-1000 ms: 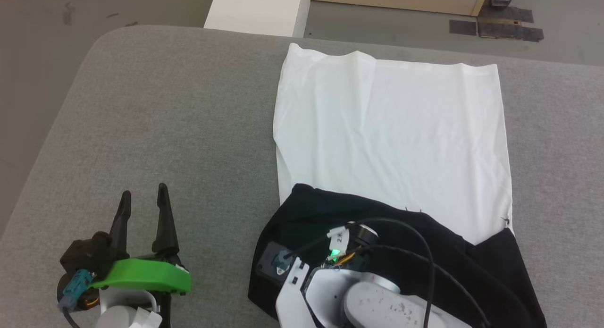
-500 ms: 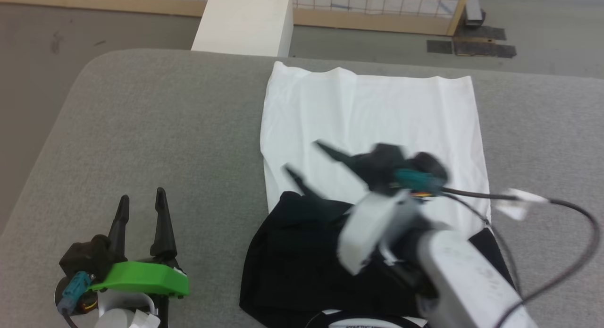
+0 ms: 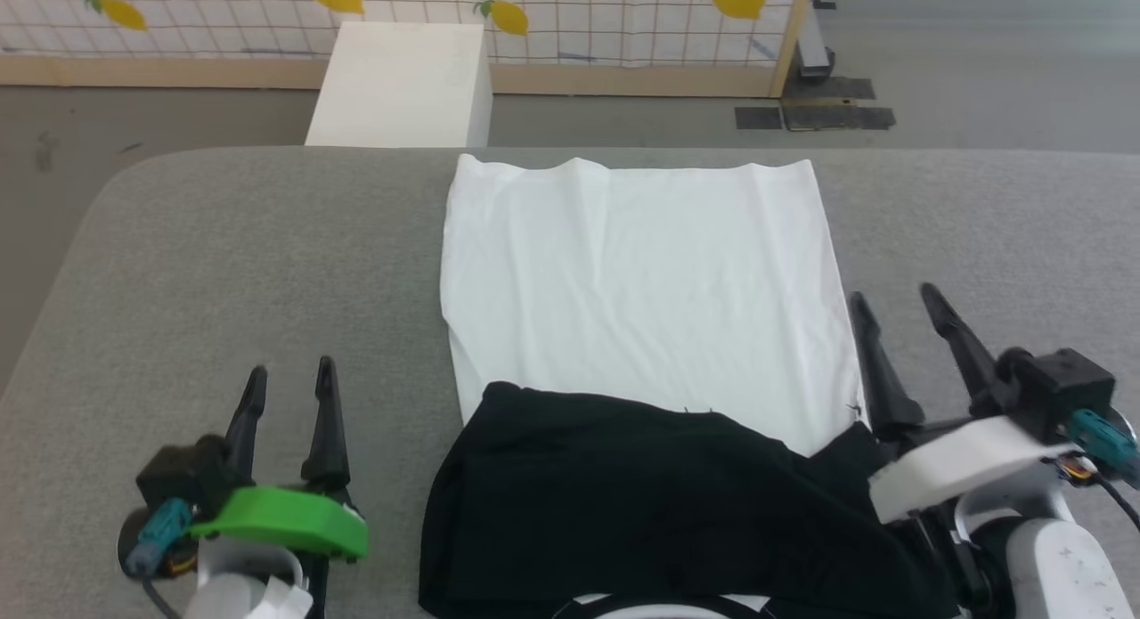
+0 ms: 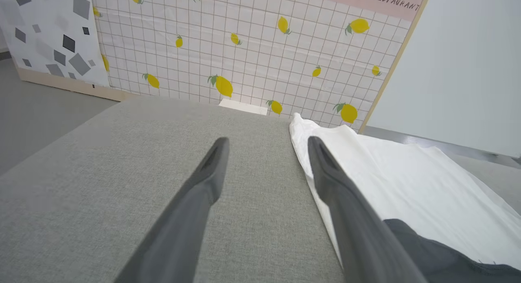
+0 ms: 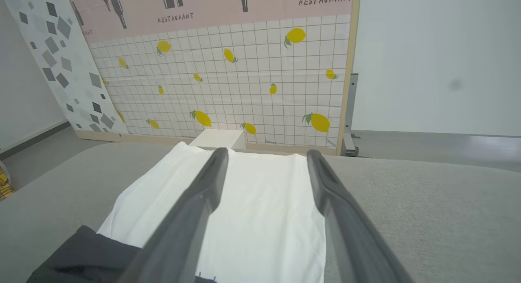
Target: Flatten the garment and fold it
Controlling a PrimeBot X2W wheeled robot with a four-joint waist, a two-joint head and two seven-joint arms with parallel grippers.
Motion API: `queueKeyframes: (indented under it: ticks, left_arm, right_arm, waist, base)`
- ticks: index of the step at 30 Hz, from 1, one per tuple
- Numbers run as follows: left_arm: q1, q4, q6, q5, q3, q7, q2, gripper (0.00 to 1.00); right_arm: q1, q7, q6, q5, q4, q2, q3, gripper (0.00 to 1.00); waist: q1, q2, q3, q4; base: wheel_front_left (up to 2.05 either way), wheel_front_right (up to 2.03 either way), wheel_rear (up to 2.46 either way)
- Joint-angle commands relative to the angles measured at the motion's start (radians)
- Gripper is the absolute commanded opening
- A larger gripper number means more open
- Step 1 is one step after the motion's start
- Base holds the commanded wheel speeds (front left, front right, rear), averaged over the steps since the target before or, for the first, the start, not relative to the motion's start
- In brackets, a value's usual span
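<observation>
At centre of the grey fabric-covered counter [image 3: 223, 245], running toward 12 o'clock: white soft shirt [image 3: 641, 280] lying flat, black sleeves [image 3: 641, 476] folded across its 6 o'clock end. Left claw [image 3: 292, 367] at 8 o'clock, spread, empty. Right claw [image 3: 892, 292] at 4 o'clock, spread, empty, just beside the shirt's edge.

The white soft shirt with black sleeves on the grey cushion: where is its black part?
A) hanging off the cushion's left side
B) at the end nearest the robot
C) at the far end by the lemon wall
B: the black sleeve fabric lies across the near end of the white soft shirt, and its far edge by the lemon-print wall panel is all white.
</observation>
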Motion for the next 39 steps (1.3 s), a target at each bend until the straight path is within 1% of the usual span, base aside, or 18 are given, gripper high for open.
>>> queueKeyframes:
  ticks: [1, 6, 9, 12, 15, 19, 26, 28, 31, 35, 39]
  left_arm:
    - [-0.042, 0.001, -0.008, 0.01, -0.013, 0.015, 0.021, 1.0]
    - [-0.183, 0.033, -0.025, 0.015, -0.074, 0.1, 0.095, 1.0]
    - [-0.31, 0.076, -0.031, -0.012, -0.112, 0.171, 0.153, 1.0]
    - [-0.432, 0.113, -0.033, -0.044, -0.138, 0.243, 0.205, 1.0]
    - [-0.561, 0.151, -0.033, -0.077, -0.19, 0.336, 0.272, 1.0]
    - [-0.71, 0.185, -0.033, -0.125, -0.255, 0.462, 0.346, 1.0]
    - [-0.92, 0.237, -0.033, -0.18, -0.289, 0.66, 0.447, 1.0]
    - [-0.957, 0.253, -0.033, -0.191, -0.288, 0.709, 0.466, 1.0]
    - [-0.998, 0.27, -0.026, -0.213, -0.276, 0.777, 0.479, 1.0]
    - [-1.023, 0.28, -0.006, -0.253, -0.257, 0.864, 0.483, 1.0]
    - [-1.025, 0.28, 0.025, -0.26, -0.255, 0.937, 0.499, 1.0]
  right_arm:
    - [0.017, -0.011, -0.002, -0.003, 0.008, 0.003, -0.014, 1.0]
    - [0.03, -0.027, -0.002, 0.009, 0.016, 0.003, -0.059, 1.0]
    - [0.022, -0.037, -0.002, 0.022, 0.014, 0.003, -0.069, 1.0]
    - [0.003, -0.044, -0.002, 0.031, 0.011, 0.003, -0.066, 1.0]
    - [-0.029, -0.059, -0.002, 0.044, 0.004, 0.003, -0.059, 1.0]
    - [-0.069, -0.081, -0.002, 0.071, 0.001, 0.003, -0.046, 1.0]
    - [-0.136, -0.125, -0.002, 0.113, 0.012, 0.003, 0.0, 1.0]
    - [-0.148, -0.138, -0.002, 0.126, 0.022, 0.003, 0.009, 1.0]
    - [-0.161, -0.152, -0.002, 0.137, 0.033, 0.003, 0.023, 1.0]
    - [-0.173, -0.175, -0.002, 0.154, 0.052, 0.003, 0.03, 1.0]
    - [-0.182, -0.193, -0.002, 0.169, 0.072, 0.003, 0.04, 1.0]
  waist:
    - [0.0, 0.0074, 0.015, -0.023]
    - [0.0, 0.0074, 0.068, -0.045]
    - [0.0, 0.0074, 0.116, -0.064]
    - [0.0, 0.0074, 0.171, -0.092]
    - [0.0, 0.0074, 0.238, -0.128]
    - [0.0, 0.0074, 0.324, -0.172]
    - [0.0, 0.0074, 0.464, -0.259]
    - [0.0, 0.0074, 0.49, -0.28]
    - [0.0, 0.0074, 0.523, -0.305]
    - [0.0, 0.0074, 0.55, -0.332]
    - [0.0, 0.0074, 0.565, -0.348]
  base:
    - [0.0, 0.0, 0.0]
    - [0.0, 0.0, 0.0]
    - [0.0, 0.0, 0.0]
    - [0.0, 0.0, 0.0]
    - [0.0, 0.0, 0.0]
    - [0.0, 0.0, 0.0]
    - [0.0, 0.0, 0.0]
    - [0.0, 0.0, 0.0]
    - [0.0, 0.0, 0.0]
    - [0.0, 0.0, 0.0]
    - [0.0, 0.0, 0.0]
